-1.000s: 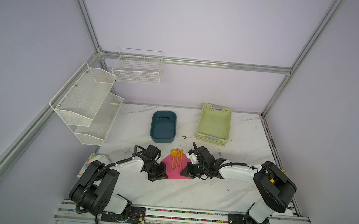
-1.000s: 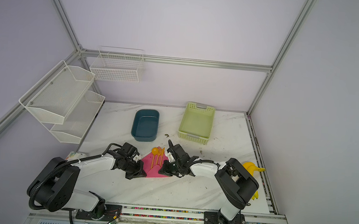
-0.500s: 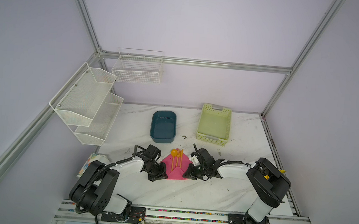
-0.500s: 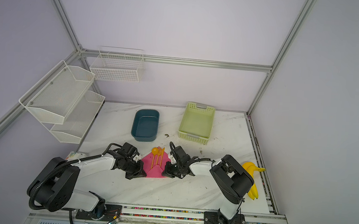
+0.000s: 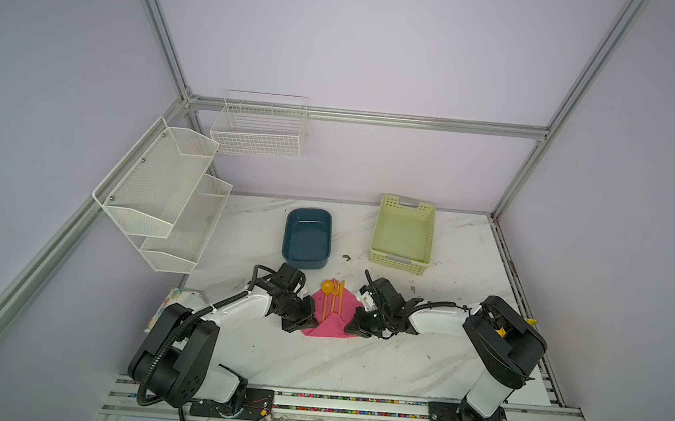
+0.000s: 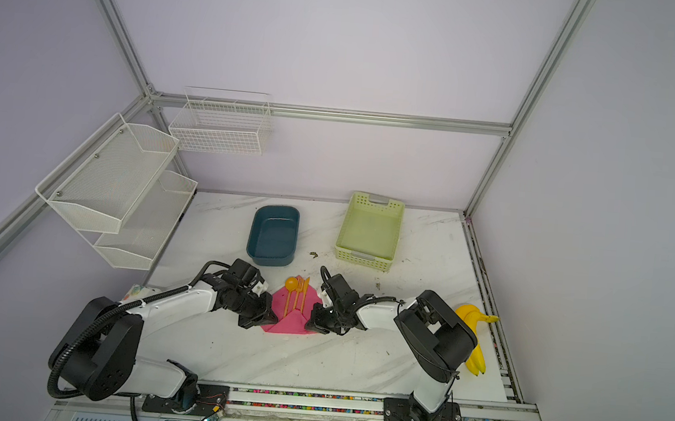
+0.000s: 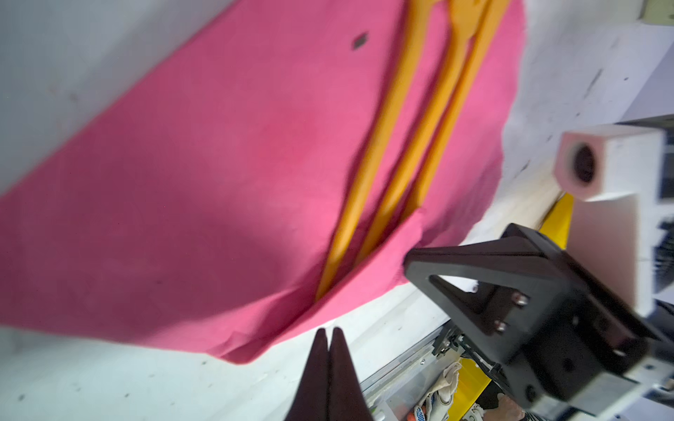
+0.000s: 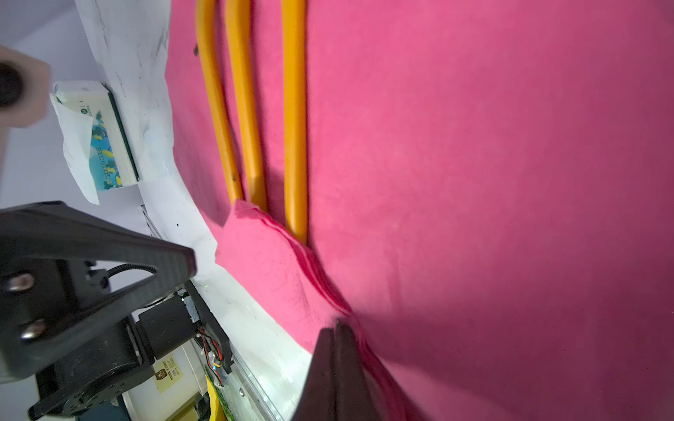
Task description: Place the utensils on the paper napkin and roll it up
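Marble bench (image 5: pixel 356 359) holds the paper napkin (image 5: pixel 332 325), its corner folded over the utensils (image 5: pixel 333 298); left pincer (image 7: pixel 330 337) and right pincer (image 8: pixel 337 328) flank it, both pinched together.

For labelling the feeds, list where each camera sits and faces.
Top views: high over the front of the table, facing down and back; left arm and right arm show whole.
Left wrist: on the left arm, facing the napkin and utensils past the shut left gripper; right gripper opposite.
Right wrist: on the right arm, facing them past the shut right gripper; left gripper opposite.
Shared: both wrist views show utensil handles tucked under a folded napkin corner.
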Controlling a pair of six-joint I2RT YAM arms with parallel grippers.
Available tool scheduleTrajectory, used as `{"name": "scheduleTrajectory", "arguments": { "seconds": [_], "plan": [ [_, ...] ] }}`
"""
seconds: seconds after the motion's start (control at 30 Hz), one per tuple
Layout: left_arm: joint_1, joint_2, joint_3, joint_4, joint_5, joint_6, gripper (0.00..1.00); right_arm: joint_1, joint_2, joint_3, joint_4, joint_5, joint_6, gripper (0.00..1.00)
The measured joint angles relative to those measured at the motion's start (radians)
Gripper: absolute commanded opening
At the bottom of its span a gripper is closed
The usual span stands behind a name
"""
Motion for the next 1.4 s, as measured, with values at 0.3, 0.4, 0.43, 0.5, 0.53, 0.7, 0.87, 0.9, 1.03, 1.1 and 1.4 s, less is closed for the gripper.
{"name": "scheduleTrajectory", "arguments": {
  "seconds": [0.3, 0.4, 0.43, 0.5, 0.53, 0.7, 0.87, 0.9, 1.03, 1.1, 1.4],
  "plan": [
    [-0.100, 0.122, 0.121, 0.005, 0.001, 0.000, 0.00, 0.000, 0.000, 0.000, 0.000, 0.000, 0.000, 0.01],
    [-0.105, 0.167, 0.132, 0.008, -0.002, 0.000, 0.00, 0.000, 0.000, 0.000, -0.001, 0.001, -0.002, 0.02],
    [-0.105, 0.181, 0.135, 0.010, -0.003, 0.003, 0.00, -0.001, 0.000, 0.000, -0.001, 0.001, -0.003, 0.02],
    [-0.105, 0.203, 0.141, 0.010, -0.003, 0.008, 0.00, -0.002, 0.000, 0.000, -0.001, 0.001, -0.005, 0.02],
    [-0.105, 0.213, 0.143, 0.010, -0.003, 0.011, 0.00, -0.002, 0.000, 0.000, -0.002, 0.000, -0.005, 0.02],
    [-0.105, 0.247, 0.154, 0.018, -0.002, 0.019, 0.00, -0.004, -0.002, 0.000, -0.005, 0.001, -0.011, 0.03],
    [-0.105, 0.250, 0.154, 0.017, -0.003, 0.023, 0.00, -0.005, -0.017, 0.001, -0.033, 0.007, -0.026, 0.07],
    [-0.105, 0.250, 0.154, 0.017, -0.003, 0.023, 0.00, -0.005, -0.023, 0.001, -0.043, 0.006, -0.026, 0.08],
    [-0.105, 0.250, 0.154, 0.017, -0.006, 0.023, 0.00, -0.005, -0.056, 0.001, -0.039, -0.031, -0.027, 0.10],
    [-0.105, 0.250, 0.154, 0.017, -0.006, 0.023, 0.00, -0.005, -0.065, 0.001, -0.031, -0.060, -0.028, 0.09],
    [-0.105, 0.250, 0.154, 0.017, -0.007, 0.023, 0.00, -0.005, -0.039, 0.001, -0.014, -0.127, -0.045, 0.09]
  ]
}}
